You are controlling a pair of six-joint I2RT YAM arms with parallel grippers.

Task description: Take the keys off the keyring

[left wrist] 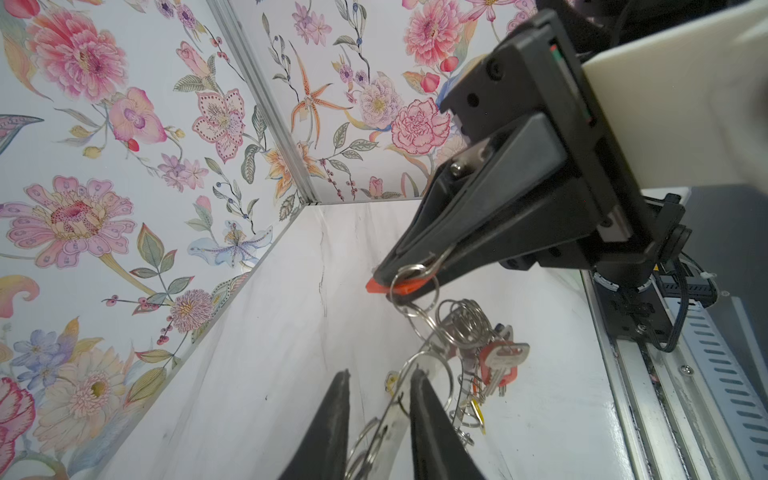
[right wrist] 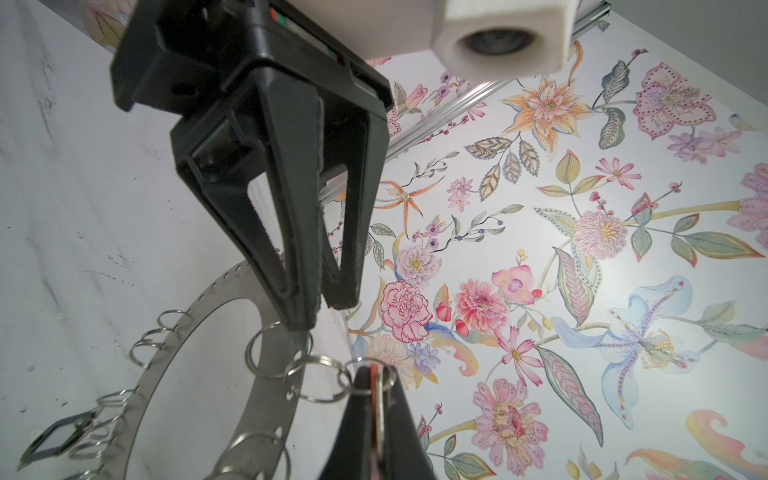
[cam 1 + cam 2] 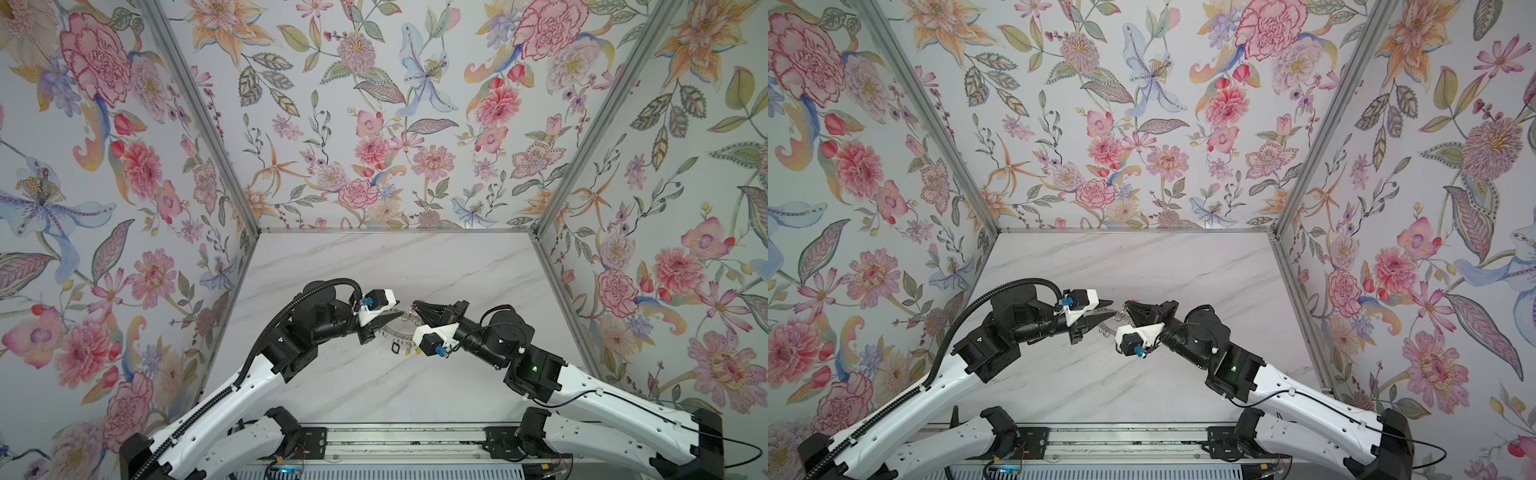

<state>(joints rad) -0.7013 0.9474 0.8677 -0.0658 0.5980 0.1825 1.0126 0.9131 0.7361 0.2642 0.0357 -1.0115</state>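
The keyring (image 3: pixel 395 330) (image 2: pixel 266 415), a flat grey disc fringed with wire loops, hangs tilted above the table between both grippers. My left gripper (image 1: pixel 380 374) (image 3: pixel 401 313) is part open at the disc's rim (image 1: pixel 397 415). My right gripper (image 2: pixel 376 370) (image 1: pixel 380 282) is shut on an orange-tagged key (image 1: pixel 376 286). Linked wire loops (image 2: pixel 320 386) still join that key to the disc. A red-tagged key (image 1: pixel 503 361) and a yellow tag (image 1: pixel 478 411) dangle from the disc's lower rim.
A small black clip (image 2: pixel 54 436) (image 3: pixel 395 347) hangs from loops on the disc. Floral walls (image 3: pixel 415 124) enclose the white marble table (image 3: pixel 395 266) at the back and on both sides. A metal rail (image 3: pixel 407 436) runs along the front edge.
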